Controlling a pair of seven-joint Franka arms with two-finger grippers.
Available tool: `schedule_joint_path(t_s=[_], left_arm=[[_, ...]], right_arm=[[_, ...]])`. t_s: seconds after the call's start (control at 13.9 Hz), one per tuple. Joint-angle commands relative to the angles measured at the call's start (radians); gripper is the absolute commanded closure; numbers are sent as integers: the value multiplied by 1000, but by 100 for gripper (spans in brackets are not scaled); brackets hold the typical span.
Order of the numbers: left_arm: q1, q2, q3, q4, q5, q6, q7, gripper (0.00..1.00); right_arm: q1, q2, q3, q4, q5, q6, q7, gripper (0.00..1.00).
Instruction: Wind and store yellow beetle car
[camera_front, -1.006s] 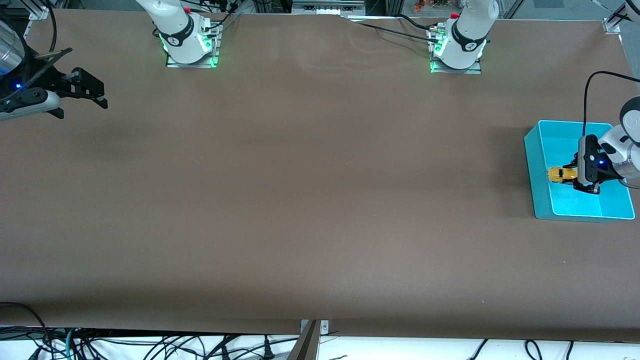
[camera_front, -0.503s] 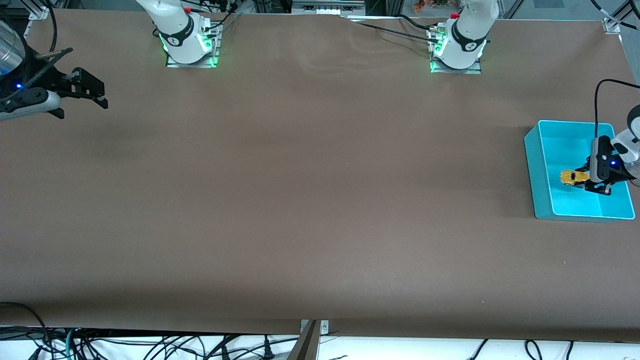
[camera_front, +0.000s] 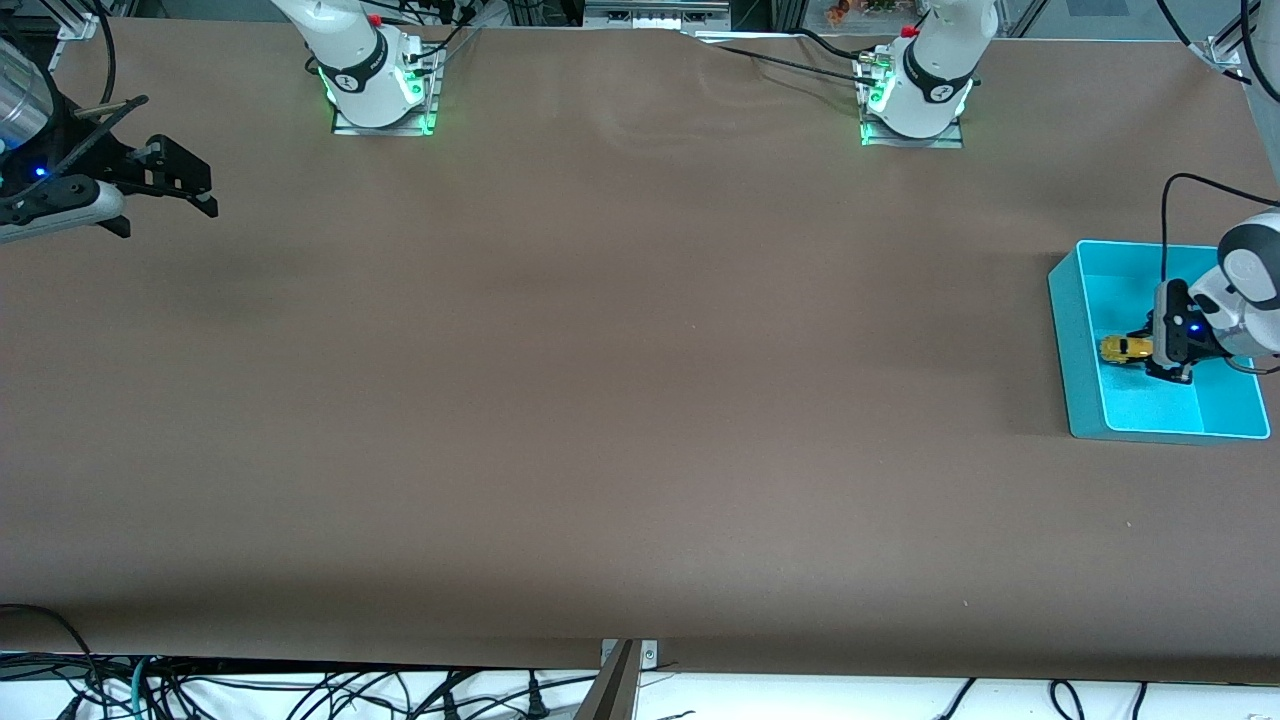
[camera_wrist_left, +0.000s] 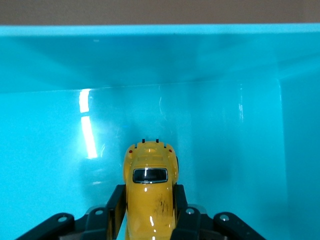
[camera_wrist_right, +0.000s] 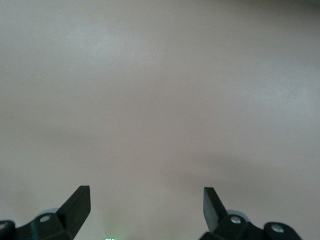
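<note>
Inside the teal bin (camera_front: 1078, 330), left claw (camera_wrist_left: 150, 210) grips yellow beetle car (camera_wrist_left: 150, 192) (right claw (camera_wrist_right: 146, 202) released).

front cam high, faces both bases across the surface (camera_front: 620, 400); left wrist cam close inside teal bin (camera_wrist_left: 50, 125), shared with front; right wrist sees bare surface.

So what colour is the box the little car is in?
Bright turquoise bin, clearest in the left wrist view.

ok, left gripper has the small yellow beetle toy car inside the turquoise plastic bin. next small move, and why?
Probably open the left gripper: it is shut on the small yellow beetle toy car, already within the turquoise plastic bin walls. The right gripper waits open over the table's other end.
</note>
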Motion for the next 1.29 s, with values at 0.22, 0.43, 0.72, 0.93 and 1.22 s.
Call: schedule_joint_path(t_s=[0.22,0.43,0.72,0.93,1.22], left_arm=[[-9,-54,2,-30,0,-20,-38,0],[-15,-117,2,23,0,-192,-156,0],[-76,-242,4,117,-9,-410,-417,0],[-200,-377,4,138,-46,-562,-779,0],[-337,-420,2,232,-95,-642,-1184,0]], right_arm=[[7,1,2,14,-13,-18,20,0],[7,1,0,14,-10,-18,20,0],[7,0,0,14,-10,-18,22,0],[7,0,2,14,-10,-18,22,0],[7,0,0,14,-11,-18,19,0]])
